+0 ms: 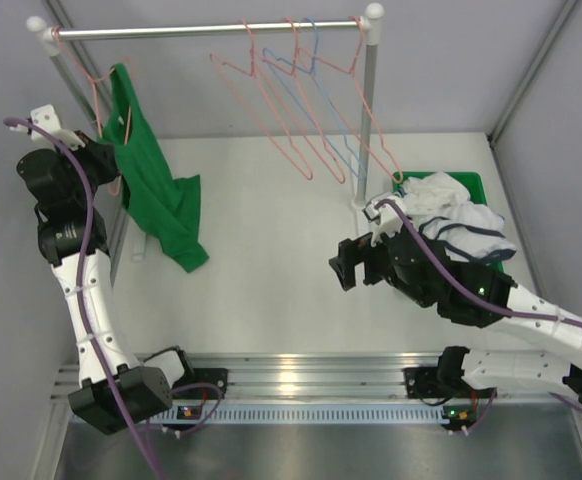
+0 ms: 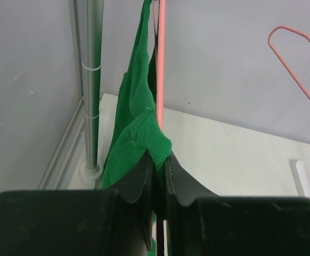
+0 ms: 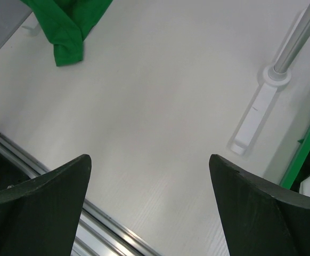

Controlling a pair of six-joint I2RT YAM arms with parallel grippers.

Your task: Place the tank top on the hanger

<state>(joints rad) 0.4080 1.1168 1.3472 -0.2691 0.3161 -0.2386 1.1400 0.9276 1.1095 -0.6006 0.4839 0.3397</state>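
Status: tank top (image 1: 156, 195) hangs partly on the hanger (image 1: 98, 95) at the far-left corner of the bench (image 1: 271, 290), hem trailing on the surface; left fingers (image 2: 139, 178) clamped on its ribbed edge against the wire, right fingers (image 3: 59, 186) wide apart; squaring and release likely remain.

Left arm raised and pinching, right arm low with jaws spread.
My left gripper (image 2: 157, 160) is at upper left of the top view, arm reared upright, jaws clamped tight on the tank top (image 2: 136, 101). My right gripper (image 3: 149, 165) reaches in from lower right toward frame centre, jaws wide apart.
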